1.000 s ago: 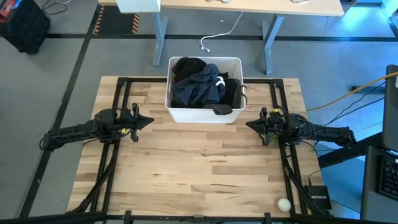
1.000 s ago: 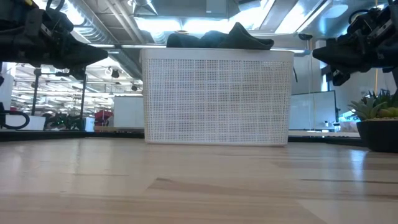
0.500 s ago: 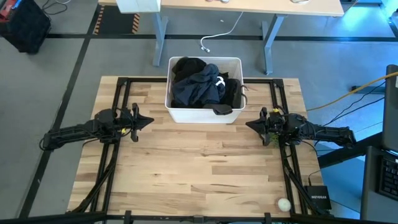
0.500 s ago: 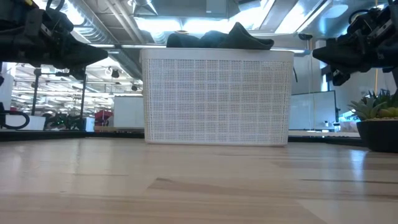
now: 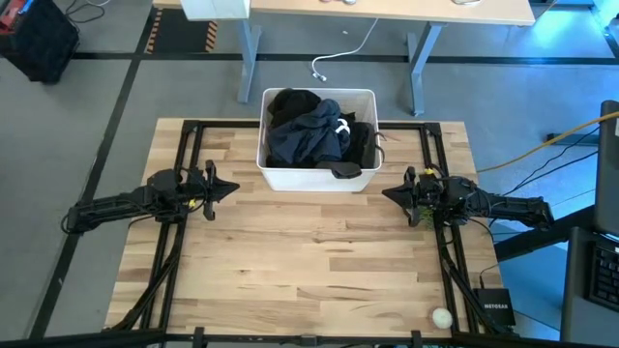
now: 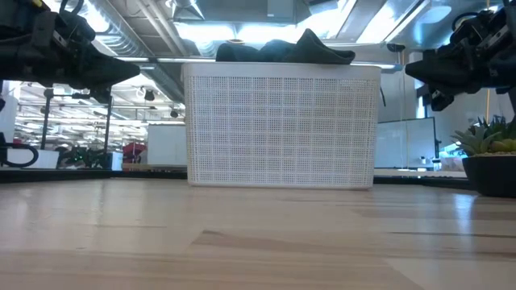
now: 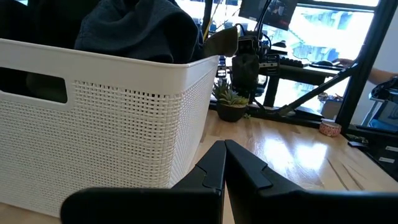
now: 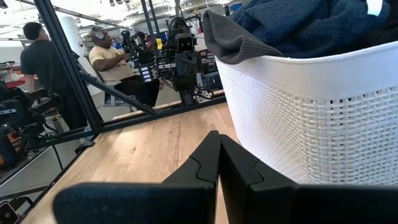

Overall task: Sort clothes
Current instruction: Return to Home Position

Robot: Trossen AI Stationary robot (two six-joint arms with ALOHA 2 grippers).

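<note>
A heap of dark clothes [image 5: 314,130], navy and black, with a white drawstring [image 5: 341,126], fills the white bin [image 5: 319,176] at the table's far middle. One dark grey piece [image 8: 233,38] hangs over the bin's rim. The pink and khaki garments are not in view. My left gripper [image 5: 232,186] is shut and empty at the bin's left, above the table. My right gripper [image 5: 387,193] is shut and empty at the bin's right.
A small potted plant [image 6: 490,157] stands by the right arm. A small round patterned tin stands at the table's near right corner. Black frame rails run along the table's left and right sides. People show in the room beyond, in the right wrist view [image 8: 112,59].
</note>
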